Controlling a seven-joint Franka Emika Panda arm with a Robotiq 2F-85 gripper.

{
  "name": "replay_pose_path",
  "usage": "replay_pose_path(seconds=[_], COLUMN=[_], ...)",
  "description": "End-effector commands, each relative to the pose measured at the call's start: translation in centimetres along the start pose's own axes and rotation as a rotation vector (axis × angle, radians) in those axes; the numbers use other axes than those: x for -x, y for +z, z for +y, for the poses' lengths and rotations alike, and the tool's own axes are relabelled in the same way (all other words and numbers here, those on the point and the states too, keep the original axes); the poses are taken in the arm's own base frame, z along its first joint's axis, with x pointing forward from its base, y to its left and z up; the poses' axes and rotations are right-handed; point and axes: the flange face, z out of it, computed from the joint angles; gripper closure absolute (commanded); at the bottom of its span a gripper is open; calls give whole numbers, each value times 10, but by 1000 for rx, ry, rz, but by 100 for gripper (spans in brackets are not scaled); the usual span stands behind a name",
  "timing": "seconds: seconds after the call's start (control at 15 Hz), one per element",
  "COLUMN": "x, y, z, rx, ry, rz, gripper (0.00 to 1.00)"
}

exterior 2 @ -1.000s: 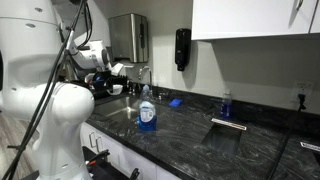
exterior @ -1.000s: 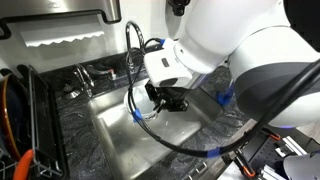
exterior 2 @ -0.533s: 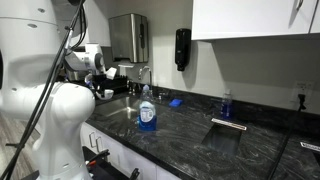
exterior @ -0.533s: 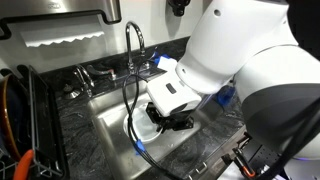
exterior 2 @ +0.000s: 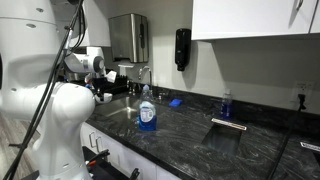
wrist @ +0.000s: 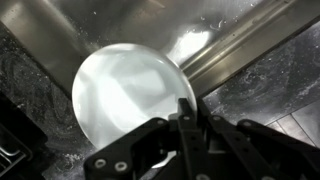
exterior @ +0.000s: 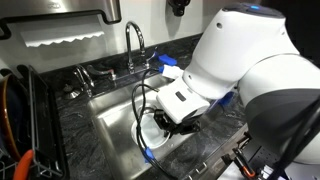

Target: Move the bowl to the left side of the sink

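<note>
The white bowl is held in my gripper above the stainless-steel sink, seen from above in the wrist view. My gripper is over the bowl's right rim, fingers close together with the rim between them. In an exterior view the gripper is above the sink, on the side away from the dish rack, with a bit of the white bowl showing beside it. The chrome faucet stands behind. In the exterior view with the soap bottle the bowl partly shows and the wrist hangs over the sink.
A dish rack with an orange item stands beside the sink. A blue soap bottle and a blue sponge block sit on the dark counter. My black cable loops into the basin. The arm's body fills the right side.
My gripper has come down a little above the sink, toward its near edge, and the white bowl now shows beside the fingers.
</note>
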Motion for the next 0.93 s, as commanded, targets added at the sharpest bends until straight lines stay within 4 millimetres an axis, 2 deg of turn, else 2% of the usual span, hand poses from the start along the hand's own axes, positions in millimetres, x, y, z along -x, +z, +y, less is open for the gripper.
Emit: replay_pose_path(seconds=[0.0,0.07,0.53,0.6,0.87], x=[1,1,1,1,-25], y=[-18,-3,-11,-11,-7], z=[-21,-6,-17,-17,-27], rx=[46,4,12,12,15], ry=[-41,-15,-25,-25,-120], rz=[-4,8,-3,-3,-26], gripper=[98,90,90,98,98])
